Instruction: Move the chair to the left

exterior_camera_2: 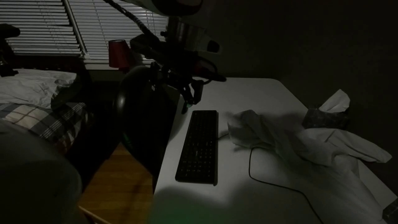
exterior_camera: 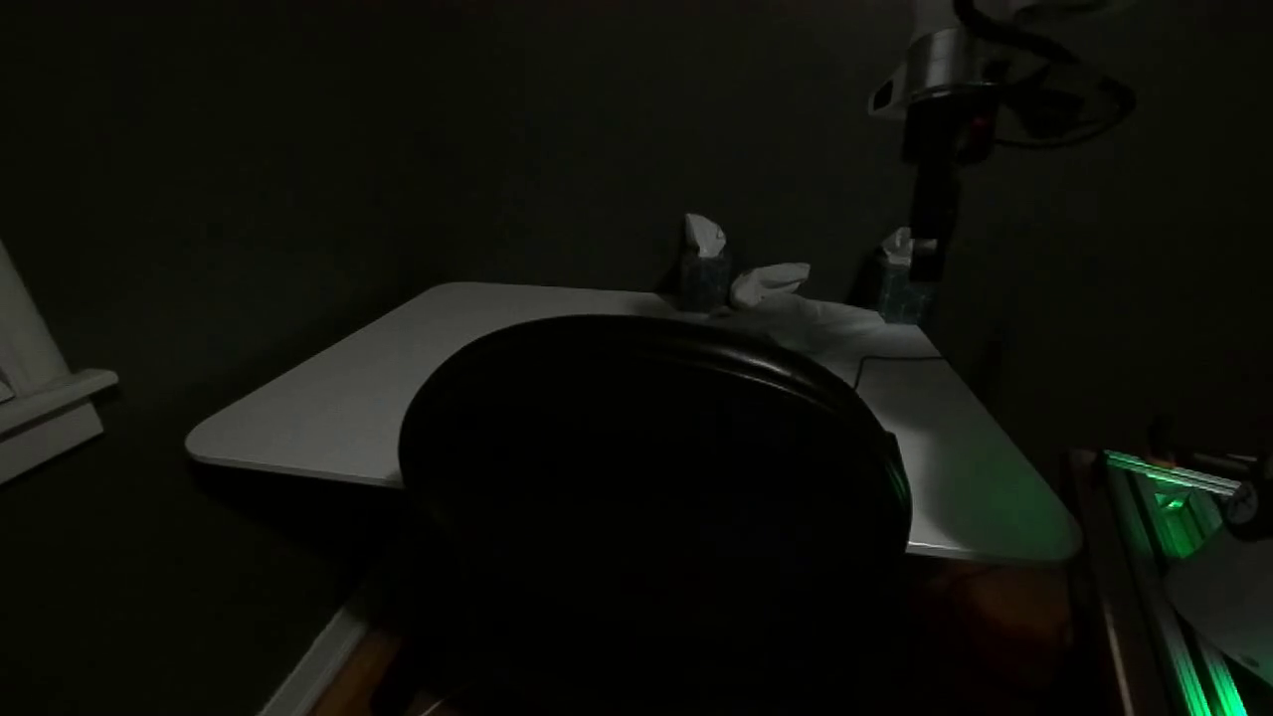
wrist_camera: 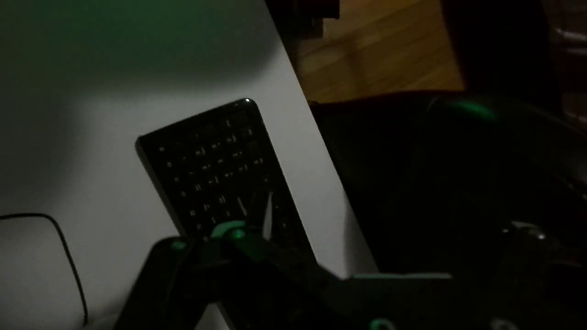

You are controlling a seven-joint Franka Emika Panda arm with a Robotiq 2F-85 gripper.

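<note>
The chair is a large black shape with a wide rounded backrest (exterior_camera: 636,477), standing at the front edge of the white table (exterior_camera: 318,398). In an exterior view it shows side-on as a dark dome (exterior_camera_2: 135,115). In the wrist view its dark surface (wrist_camera: 426,151) fills the right side past the table edge. My gripper (exterior_camera_2: 170,99) is open, with its fingers wide apart, above the table edge beside the chair. In the wrist view the gripper (wrist_camera: 392,213) has one finger over the keyboard and the other, very dark, over the chair. It holds nothing that I can see; contact with the chair cannot be told.
A black keyboard (exterior_camera_2: 199,146) lies along the table's edge under the gripper, with a cable (exterior_camera_2: 273,184). A crumpled pale cloth (exterior_camera_2: 273,140) and tissue boxes (exterior_camera: 704,281) are at the back. A bed (exterior_camera_2: 37,88) and red lamp (exterior_camera_2: 119,53) stand beyond the chair. The room is dark.
</note>
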